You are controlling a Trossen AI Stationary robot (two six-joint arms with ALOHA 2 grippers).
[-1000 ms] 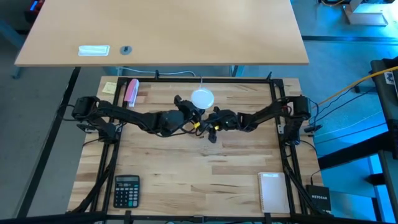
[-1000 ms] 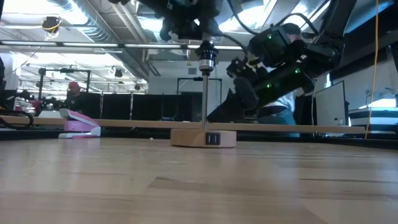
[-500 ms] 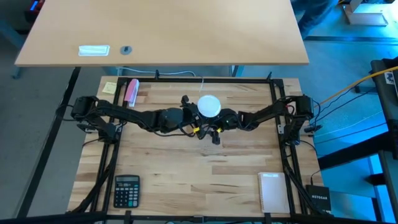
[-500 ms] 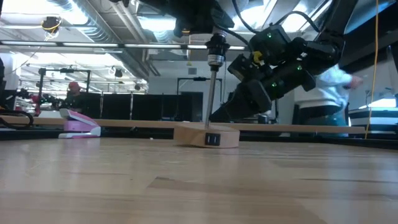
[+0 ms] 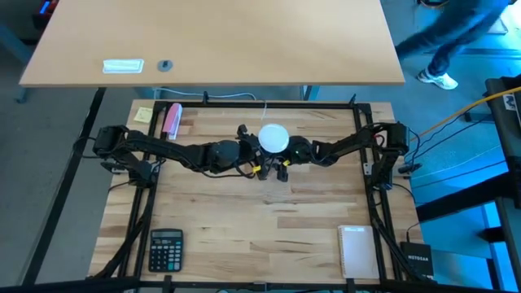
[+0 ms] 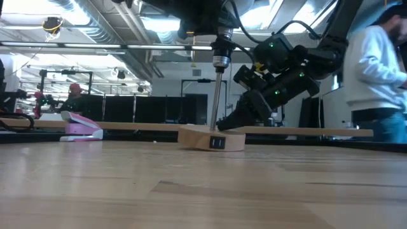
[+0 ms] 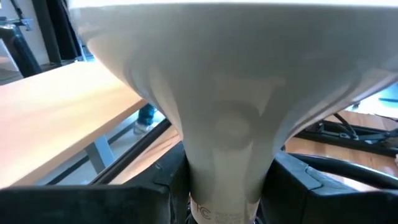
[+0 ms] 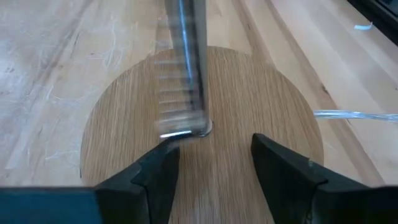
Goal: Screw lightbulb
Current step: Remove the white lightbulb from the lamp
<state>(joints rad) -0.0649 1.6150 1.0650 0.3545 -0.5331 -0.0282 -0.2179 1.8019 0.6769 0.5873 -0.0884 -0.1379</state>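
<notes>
High view gives me the lightbulb (image 5: 273, 137) near the table's (image 5: 244, 236) far edge, clamped by its neck in my left end effector (image 5: 248, 145); my right end effector (image 8: 211, 163) stands parted, straddling the wooden base's (image 8: 249, 93) pole (image 8: 186, 62).

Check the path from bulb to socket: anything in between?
Nothing visible. The left gripper holds the lightbulb by its neck right over the socket atop the lamp pole; the right gripper sits low, fingers open around the pole over the wooden base.

You have a wooden tabletop (image 5: 244, 220): a calculator (image 5: 165, 249) at its front-left corner, a notepad (image 5: 356, 251) front-right, a pink stapler (image 5: 172, 120) back-left, and a round wooden base (image 6: 211, 138) mid-back.
</notes>
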